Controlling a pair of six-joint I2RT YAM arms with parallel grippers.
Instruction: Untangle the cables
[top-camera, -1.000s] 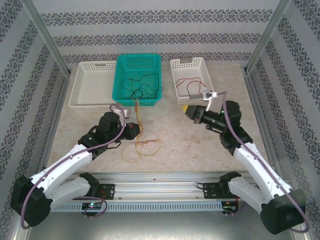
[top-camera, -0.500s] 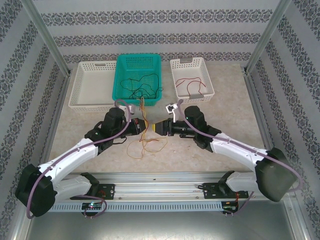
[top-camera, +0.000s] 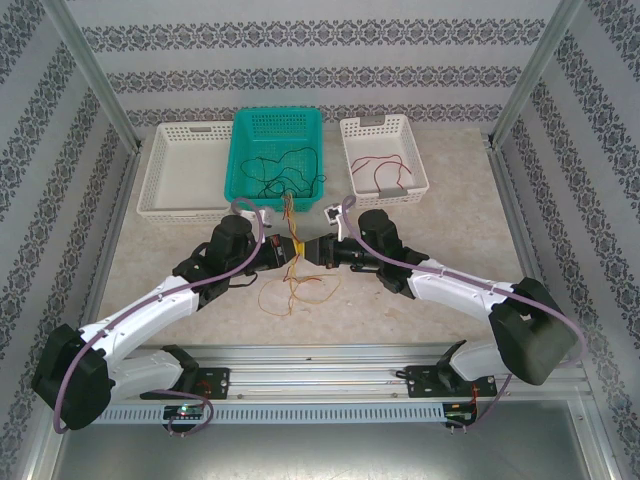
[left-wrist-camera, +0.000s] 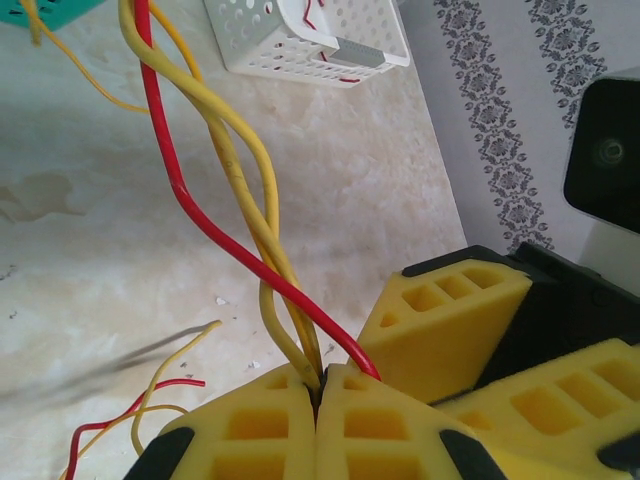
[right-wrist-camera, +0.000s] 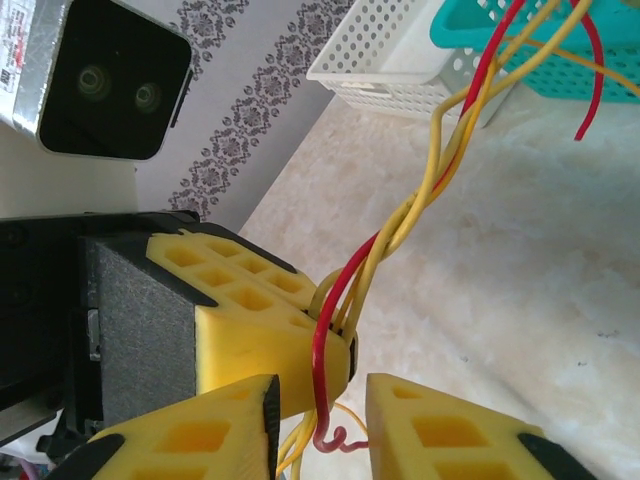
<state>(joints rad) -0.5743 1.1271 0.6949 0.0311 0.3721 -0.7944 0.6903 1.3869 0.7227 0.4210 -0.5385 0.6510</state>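
Cables (top-camera: 290, 222) in red and yellow ran as one twisted strand from the near lip of the teal basket (top-camera: 278, 125) down to where the two grippers met above the table (top-camera: 422, 311). Below that point they fell into loose loops on the tabletop. The left gripper (left-wrist-camera: 318, 392) was clamped tight on the twist, its yellow pads pressed together, with yellow wires and a red one coming up out of the seam. The right gripper (right-wrist-camera: 318, 425) sat nose to nose with it, just beside the same pinch point. Its jaws stood apart and the red cable (right-wrist-camera: 319, 385) hung down through the gap. Neither pad seemed to press the wire, though the right wrist view cut off the lower part of the fingers, so contact there could not be ruled out. More thin cables, black ones among them, lay tangled inside the teal basket. A single red one lay in the white basket (top-camera: 380, 130) to its right. A wide white tray (top-camera: 185, 170) stood just beside the teal basket on its other side.
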